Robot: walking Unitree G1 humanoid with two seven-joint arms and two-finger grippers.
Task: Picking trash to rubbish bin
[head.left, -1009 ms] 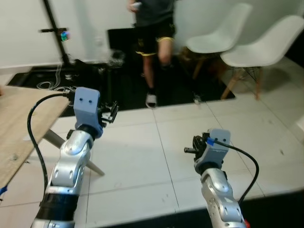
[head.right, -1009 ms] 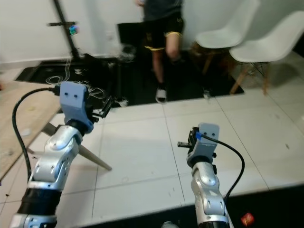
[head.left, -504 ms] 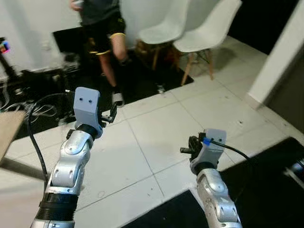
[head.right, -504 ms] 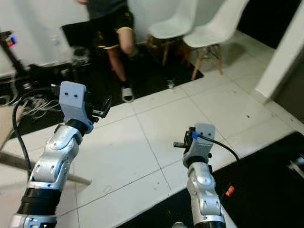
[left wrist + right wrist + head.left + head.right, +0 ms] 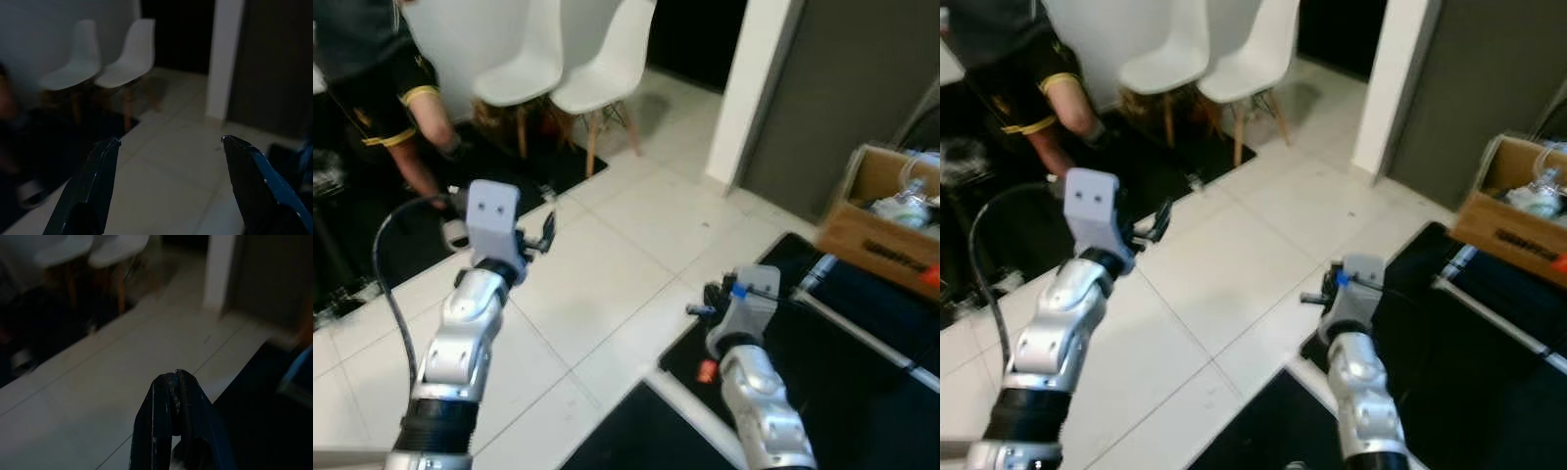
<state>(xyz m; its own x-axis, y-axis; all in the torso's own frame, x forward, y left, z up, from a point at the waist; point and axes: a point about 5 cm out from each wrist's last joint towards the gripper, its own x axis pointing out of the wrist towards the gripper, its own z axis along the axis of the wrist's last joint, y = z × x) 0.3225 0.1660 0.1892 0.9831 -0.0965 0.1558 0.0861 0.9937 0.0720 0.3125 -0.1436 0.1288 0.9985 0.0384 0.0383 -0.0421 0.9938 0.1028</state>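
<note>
The camera is swinging to the robot's right: the wooden table seen at the left edge a second ago is gone from the frame, the two white chairs [image 5: 563, 69] have slid to the upper left, and a cardboard box [image 5: 891, 220] holding a plastic bottle [image 5: 906, 201] and other trash is now appearing at the right edge, on a black mat [image 5: 862, 362]. A small orange scrap [image 5: 706, 372] is lying on that mat just beside the right arm. A person's legs [image 5: 406, 108] are showing at the upper left. The left gripper [image 5: 548, 233] is hovering over the white tile floor [image 5: 607, 284] with its fingers [image 5: 95, 181] spread wide and holding nothing. The right gripper [image 5: 173, 396] is hanging low with its fingers pressed together, empty.
</note>
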